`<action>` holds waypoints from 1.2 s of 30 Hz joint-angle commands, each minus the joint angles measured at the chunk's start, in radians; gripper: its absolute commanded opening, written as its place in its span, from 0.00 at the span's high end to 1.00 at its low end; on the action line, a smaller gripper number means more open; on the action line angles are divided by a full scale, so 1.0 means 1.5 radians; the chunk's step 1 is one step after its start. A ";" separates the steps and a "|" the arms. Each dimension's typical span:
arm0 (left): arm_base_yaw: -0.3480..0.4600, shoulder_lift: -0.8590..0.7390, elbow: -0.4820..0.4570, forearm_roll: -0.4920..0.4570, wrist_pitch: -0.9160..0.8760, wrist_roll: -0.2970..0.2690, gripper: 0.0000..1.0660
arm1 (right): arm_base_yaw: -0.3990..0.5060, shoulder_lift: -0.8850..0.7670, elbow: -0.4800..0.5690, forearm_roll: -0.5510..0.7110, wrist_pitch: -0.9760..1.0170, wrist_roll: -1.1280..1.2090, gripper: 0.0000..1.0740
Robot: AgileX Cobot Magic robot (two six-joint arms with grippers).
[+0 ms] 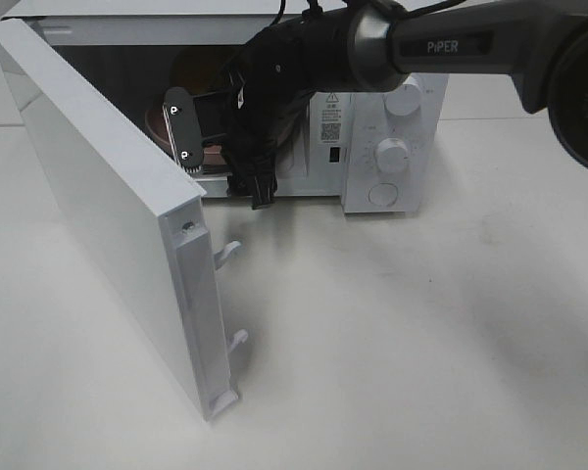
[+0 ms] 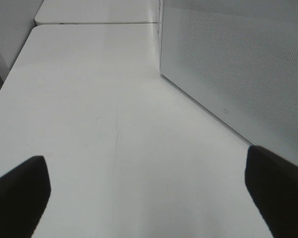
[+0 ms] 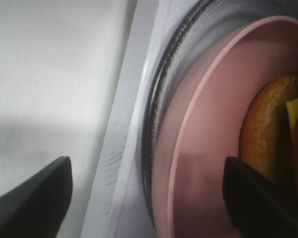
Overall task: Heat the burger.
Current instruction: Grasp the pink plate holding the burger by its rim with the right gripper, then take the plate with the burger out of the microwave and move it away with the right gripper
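The burger (image 3: 265, 134) lies in a deep pink bowl (image 3: 213, 124) on the glass turntable (image 3: 174, 74) inside the open white microwave (image 1: 382, 147). In the high view a brown dome (image 1: 191, 73) shows dimly inside the cavity, and the bowl's rim (image 1: 160, 125) shows beside the fingers. My right gripper (image 3: 149, 193) is at the microwave's opening (image 1: 220, 162), open, with its fingers spread wide on either side of the bowl's near rim and nothing gripped. My left gripper (image 2: 149, 198) is open and empty, low over the table; the high view does not show it.
The microwave door (image 1: 98, 196) swings out wide to the front left; its perforated outer face (image 2: 238, 59) stands close beside my left gripper. The control panel with knobs (image 1: 392, 152) is on the microwave's right. The white table (image 1: 421, 343) spreads in front.
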 commanded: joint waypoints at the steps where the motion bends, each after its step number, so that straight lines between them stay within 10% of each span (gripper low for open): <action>1: -0.001 -0.012 0.003 -0.001 -0.001 0.000 0.06 | -0.006 0.005 -0.009 -0.009 0.008 0.005 0.29; 6: -0.001 -0.012 0.003 -0.001 -0.001 0.000 0.06 | -0.006 0.010 -0.009 -0.013 0.011 0.005 0.46; 8: -0.001 -0.012 0.003 -0.001 -0.001 0.000 0.06 | -0.006 0.011 -0.009 -0.013 0.007 -0.005 0.71; 13: -0.001 -0.012 0.003 -0.001 -0.001 0.000 0.06 | -0.006 0.011 -0.009 -0.013 0.007 -0.008 1.00; 36: -0.001 -0.012 0.003 -0.001 -0.001 0.000 0.06 | -0.006 0.008 -0.009 -0.013 0.033 -0.041 1.00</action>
